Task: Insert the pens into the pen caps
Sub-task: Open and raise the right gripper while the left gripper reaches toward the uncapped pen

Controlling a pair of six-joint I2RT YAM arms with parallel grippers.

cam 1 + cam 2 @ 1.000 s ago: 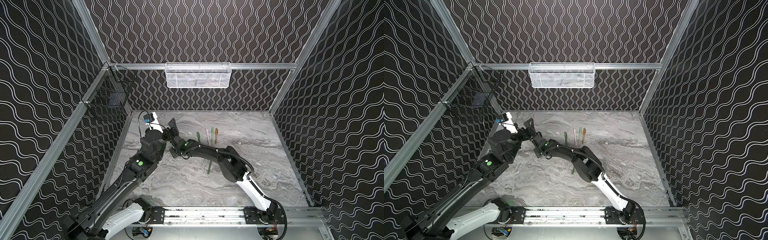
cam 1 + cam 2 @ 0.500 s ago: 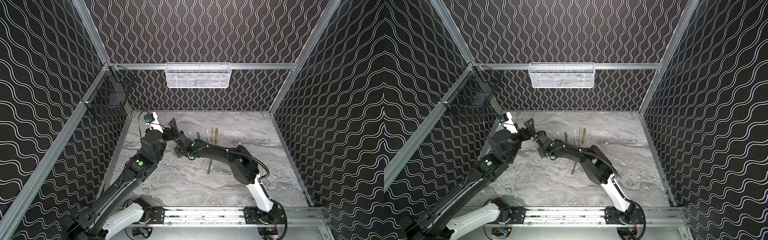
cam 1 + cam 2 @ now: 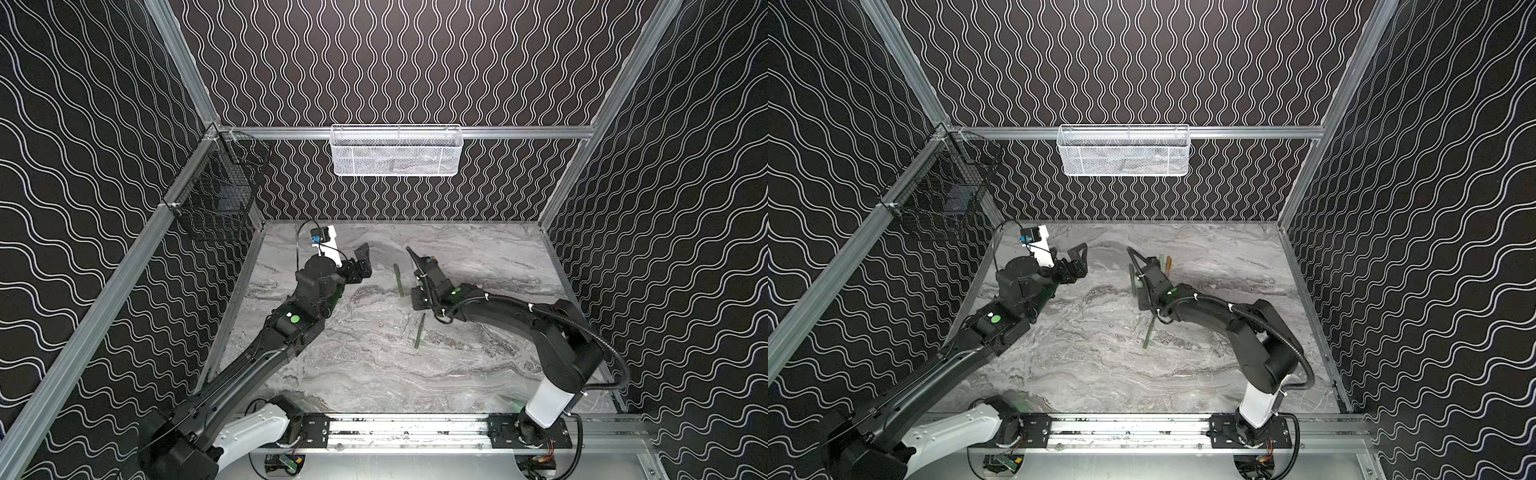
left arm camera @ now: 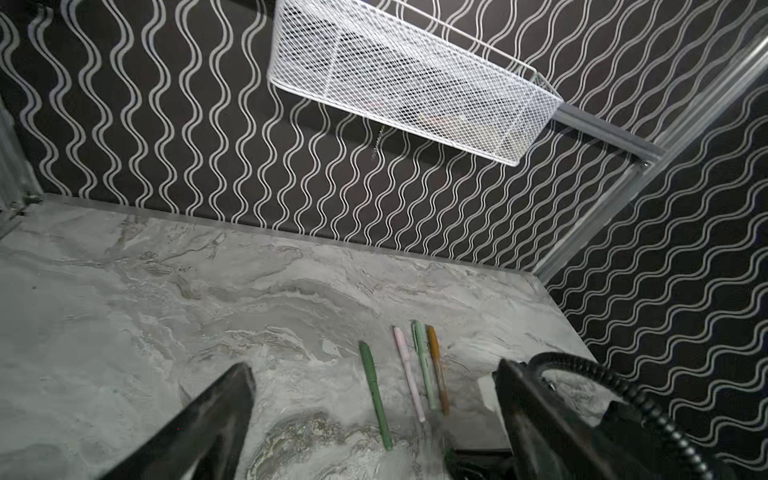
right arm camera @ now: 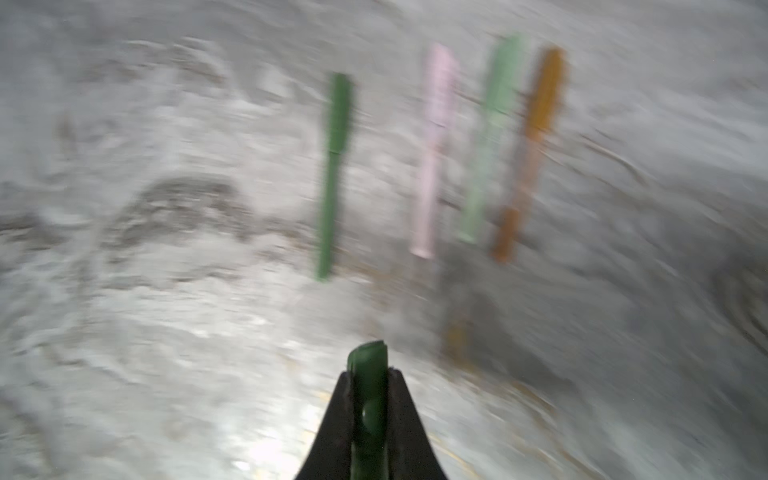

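The right gripper (image 5: 368, 376) pinches a dark green cap (image 5: 368, 359); the loose dark green pen (image 3: 419, 331) lies nearer than it, long axis near-to-far; the left gripper (image 3: 360, 261) stands spread, farther off

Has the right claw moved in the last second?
Yes. The right gripper, shut on a green cap, swung right from the left gripper to below the white basket's middle.

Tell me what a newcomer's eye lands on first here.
First, the row of four capped pens, dark green, pink, pale green and orange-brown, lying side by side on the marble table toward its back. Next, the right gripper near them, shut on a dark green cap, with a lone dark green pen lying nearer the front. A white mesh basket hangs on the back wall.
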